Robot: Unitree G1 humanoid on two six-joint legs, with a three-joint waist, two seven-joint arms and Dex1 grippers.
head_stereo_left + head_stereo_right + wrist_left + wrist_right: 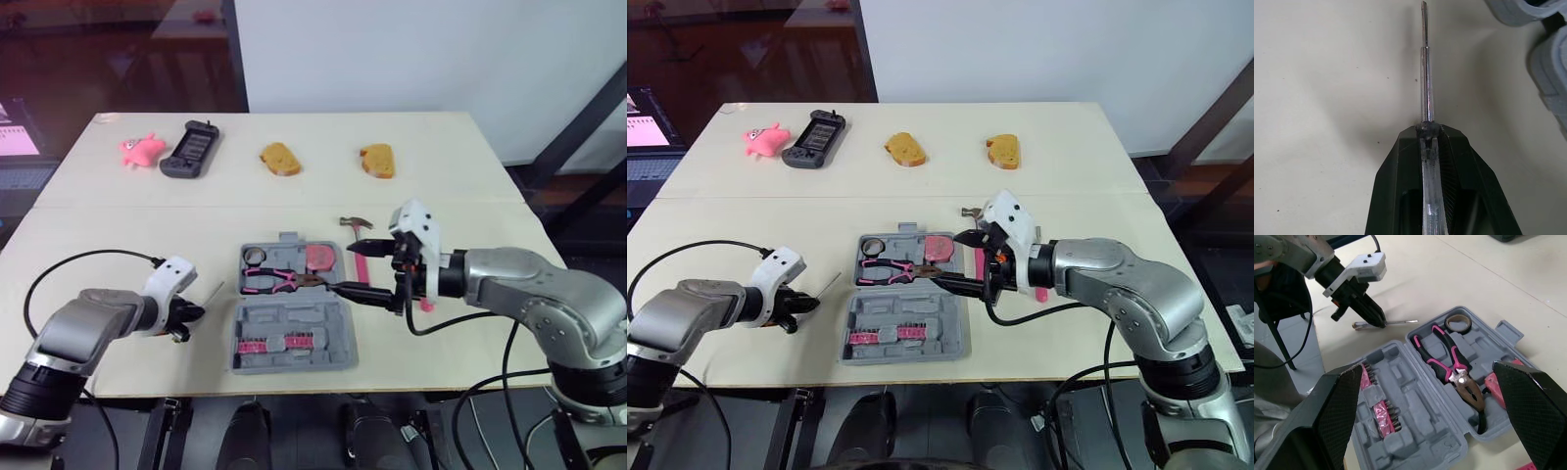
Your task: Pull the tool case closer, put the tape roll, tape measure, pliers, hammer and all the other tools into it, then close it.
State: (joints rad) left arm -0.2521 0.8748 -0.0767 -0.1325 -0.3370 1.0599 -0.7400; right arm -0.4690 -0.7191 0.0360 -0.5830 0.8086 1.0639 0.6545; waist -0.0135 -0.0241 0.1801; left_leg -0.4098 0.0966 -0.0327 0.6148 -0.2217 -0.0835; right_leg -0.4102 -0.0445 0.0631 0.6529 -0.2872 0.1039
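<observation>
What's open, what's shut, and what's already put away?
Grey plastic tool case: open, lying flat.
Pink-handled pliers: inside the case.
Black tape roll: inside the case.
Steel-headed hammer: on the cream table, outside the case.
Left gripper: shut on the slim metal screwdriver.
Right gripper: open, over the case.

grey tool case point(304, 315) is lying open and flat. near half is carrying a pink bit strip point(265, 345). far half is holding pink-handled pliers point(279, 281), a dark tape roll point(256, 257) in its far-left corner and a pink tape measure point(318, 258). hammer point(355, 224) is lying just off the far-right corner. screwdriver point(1426, 83) is sitting left of the case, handle pinched in the left gripper point(1429, 131).
</observation>
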